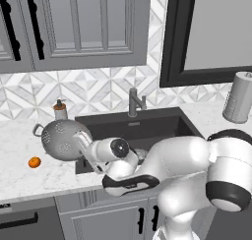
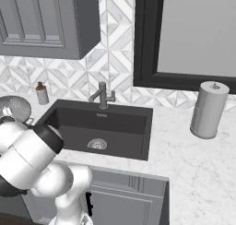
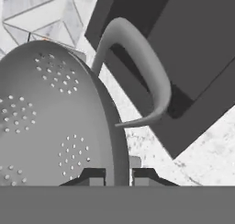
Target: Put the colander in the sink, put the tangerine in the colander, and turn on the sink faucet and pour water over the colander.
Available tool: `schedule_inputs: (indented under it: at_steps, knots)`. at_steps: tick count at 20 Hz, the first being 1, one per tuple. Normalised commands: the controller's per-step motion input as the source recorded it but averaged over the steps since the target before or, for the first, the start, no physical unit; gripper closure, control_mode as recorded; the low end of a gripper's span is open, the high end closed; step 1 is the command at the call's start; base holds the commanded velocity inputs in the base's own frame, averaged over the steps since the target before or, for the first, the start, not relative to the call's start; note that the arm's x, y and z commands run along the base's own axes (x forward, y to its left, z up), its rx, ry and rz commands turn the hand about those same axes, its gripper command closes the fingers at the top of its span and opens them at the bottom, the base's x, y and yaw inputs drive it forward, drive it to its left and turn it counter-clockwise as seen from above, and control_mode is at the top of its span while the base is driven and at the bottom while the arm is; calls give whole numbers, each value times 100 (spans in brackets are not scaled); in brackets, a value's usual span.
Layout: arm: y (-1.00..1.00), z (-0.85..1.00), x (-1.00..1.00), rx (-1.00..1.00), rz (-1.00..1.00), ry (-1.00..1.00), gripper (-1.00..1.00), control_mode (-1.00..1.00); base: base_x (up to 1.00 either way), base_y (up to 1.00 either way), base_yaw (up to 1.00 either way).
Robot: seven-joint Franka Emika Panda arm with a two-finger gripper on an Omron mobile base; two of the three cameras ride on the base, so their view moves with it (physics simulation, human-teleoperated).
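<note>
The colander (image 1: pixel 61 139), a silver bowl dotted with holes, is tipped on its side over the white counter just left of the sink (image 1: pixel 162 122). My gripper (image 1: pixel 84 146) is shut on its rim at the sink side. In the hand view the two fingertips (image 3: pixel 94 176) pinch the rim of the colander (image 3: pixel 46 113) just below a loop handle (image 3: pixel 142 67), with the dark sink (image 3: pixel 197 44) beyond. The tangerine (image 1: pixel 34 162) lies on the counter, left of and below the colander. The sink faucet (image 1: pixel 134 102) stands behind the basin. The colander's top (image 2: pixel 16 105) peeks over my arm.
A pump soap bottle (image 1: pixel 60 109) stands behind the colander by the backsplash. A paper towel roll (image 1: pixel 239 96) stands on the counter right of the sink. Cabinets hang above the counter. The round drain (image 2: pixel 97 144) sits in the basin floor.
</note>
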Motion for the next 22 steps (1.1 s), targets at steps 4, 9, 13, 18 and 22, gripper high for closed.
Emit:
schedule_inputs:
  at_steps: [4,9,13,18,22]
  knots:
    - [-100,93,-3,-26,-5,37,100,-100,0,0,0]
    - [-92,100,0,-21,-5,37,100,-100,0,0,0]
    - [-80,36,0,-17,-24,11,100,-100,0,0,0]
    - [-39,3,17,-26,-46,16,100,-100,0,0,0]
    - [-1,18,52,-32,-31,27,100,-100,0,0,0]
